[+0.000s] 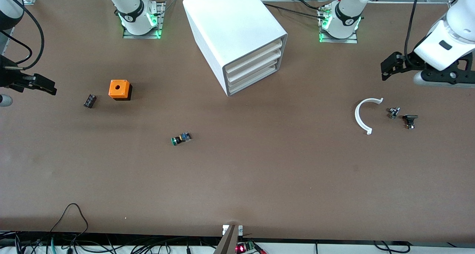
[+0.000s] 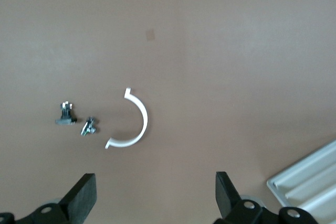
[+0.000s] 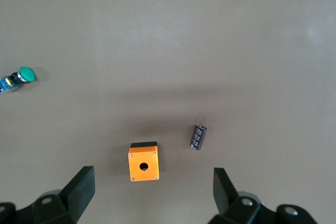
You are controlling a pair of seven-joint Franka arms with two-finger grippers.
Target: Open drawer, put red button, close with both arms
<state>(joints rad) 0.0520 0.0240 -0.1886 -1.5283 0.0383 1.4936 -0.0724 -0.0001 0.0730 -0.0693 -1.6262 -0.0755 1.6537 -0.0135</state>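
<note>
1. Left hand (image 1: 388,67) hovers over the table (image 1: 259,180) at the left arm's end, above the white half-ring (image 1: 362,115). Its fingers are spread wide and hold nothing.
2. Right hand (image 1: 41,85) hovers at the right arm's end, above the orange cube (image 1: 119,89) and a black cylinder (image 1: 89,100). It's released too, and empty.
3. My read is that both arms are parked wide to leave the cabinet (image 1: 233,27) clear. No step has begun.
4. Drawers (image 1: 254,66): cream slat fronts, all flush with the smooth white plastic shell, i.e. closed. The fronts face the front camera at an angle, turned toward the left arm's end, so the left arm looks like the natural puller.
5. Red button: no red cap shows in any view. Two small dark parts (image 1: 393,112) (image 1: 410,120) lie beside the half-ring. Can't tell whether either is the button.
6. Green-capped button (image 1: 180,138) lies on its side mid-table, nearer the front camera than the cabinet. It isn't the target.
7. The table is matte brown and flat. The cube is a hard orange box with a round hole on top. The half-ring is thin rigid plastic.
</note>
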